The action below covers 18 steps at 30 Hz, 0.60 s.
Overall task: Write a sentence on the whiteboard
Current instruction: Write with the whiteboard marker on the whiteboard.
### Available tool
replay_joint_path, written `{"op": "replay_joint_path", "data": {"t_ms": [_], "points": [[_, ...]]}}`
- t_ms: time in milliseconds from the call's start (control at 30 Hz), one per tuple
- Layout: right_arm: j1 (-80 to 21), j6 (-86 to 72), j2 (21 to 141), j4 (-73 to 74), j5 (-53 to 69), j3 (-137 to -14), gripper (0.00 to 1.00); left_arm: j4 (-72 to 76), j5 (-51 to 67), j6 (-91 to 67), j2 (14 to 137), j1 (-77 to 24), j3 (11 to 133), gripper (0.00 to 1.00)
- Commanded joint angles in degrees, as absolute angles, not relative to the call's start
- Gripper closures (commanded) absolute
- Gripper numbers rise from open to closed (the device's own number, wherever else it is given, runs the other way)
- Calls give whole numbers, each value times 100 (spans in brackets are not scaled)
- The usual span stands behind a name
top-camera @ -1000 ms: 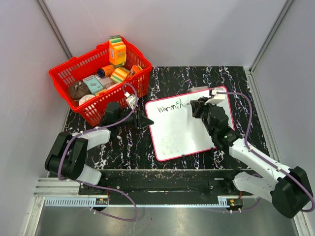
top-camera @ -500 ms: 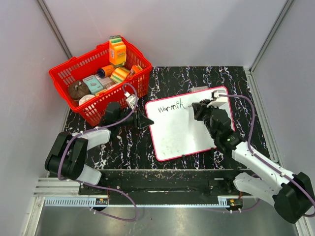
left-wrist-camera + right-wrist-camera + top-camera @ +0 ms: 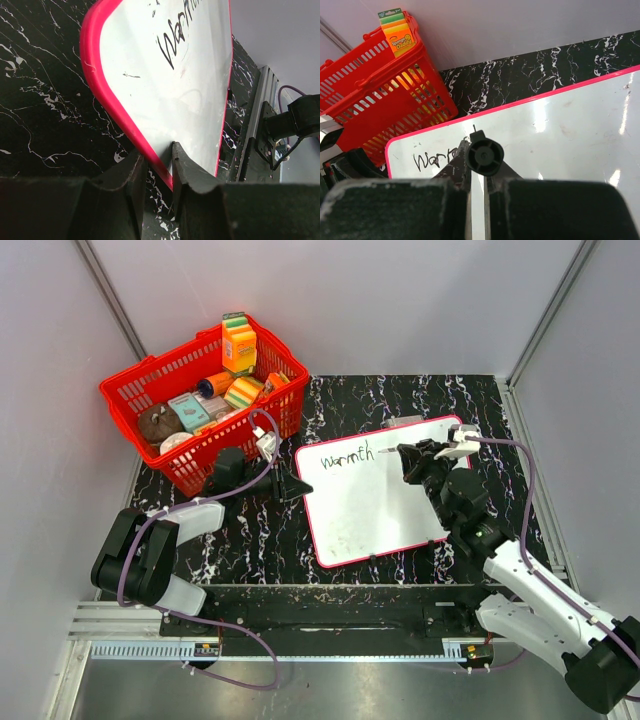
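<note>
- Top external view: pale grey walls at the back and on both sides, with metal strips up the far corners.
- Worktop (image 3: 400, 400): black with white marble veining, spanning the whole enclosure. Aluminium rail along the near edge, carrying both arm bases.
- Red basket (image 3: 137, 438): at the far-left corner of the worktop, set cornerwise and partly overhanging it. Full of small packets, with an orange carton and a sponge pack upright at the far side.
- Whiteboard (image 3: 360, 510): propped at a slant, facing the bases, on the centre-right of the worktop, near the basket's right corner but apart from it. Long axis roughly left to right, turned a little so that the right end sits farther from the bases than the left. Red-pink frame, rounded corners.
- Right arm (image 3: 520, 575): stretched from the near-right base across the board's right end, hiding the near-right corner.
- Left arm (image 3: 170, 530): low over the worktop, elbow at the near left, wrist just in front of the basket.
- Left fingers (image 3: 158, 153): clamped on the frame at the board's left short edge, one finger on either side of the red-pink rim.
- Right fingers (image 3: 408, 456): closed tight on a black marker (image 3: 484, 156), butt end toward the wrist camera. Tip pointing left at the end of the word; contact with the board impossible to tell.
- Writing (image 3: 346, 454): "Warmth" in black handwriting, along the far long edge from the far-left corner, upright as read from the bases.
</note>
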<state>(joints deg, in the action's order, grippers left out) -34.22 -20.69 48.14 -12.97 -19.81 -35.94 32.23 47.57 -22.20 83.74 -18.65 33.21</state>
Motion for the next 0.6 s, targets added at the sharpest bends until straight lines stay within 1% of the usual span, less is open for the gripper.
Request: {"op": "replay_joint_path", "data": {"t_ms": [0, 300, 567], "points": [[-3384, -2030, 4808, -1222, -1828, -3806, 100, 3146, 4562, -1564, 8341, -2004, 3392, 100], [-3392, -1969, 4877, -1151, -1784, -3788, 100, 3129, 4562, -1547, 8350, -2013, 3384, 100], [-3384, -1890, 5168, -993, -1644, -4069, 100, 3015, 4474, -1459, 8314, -2013, 3410, 100]]}}
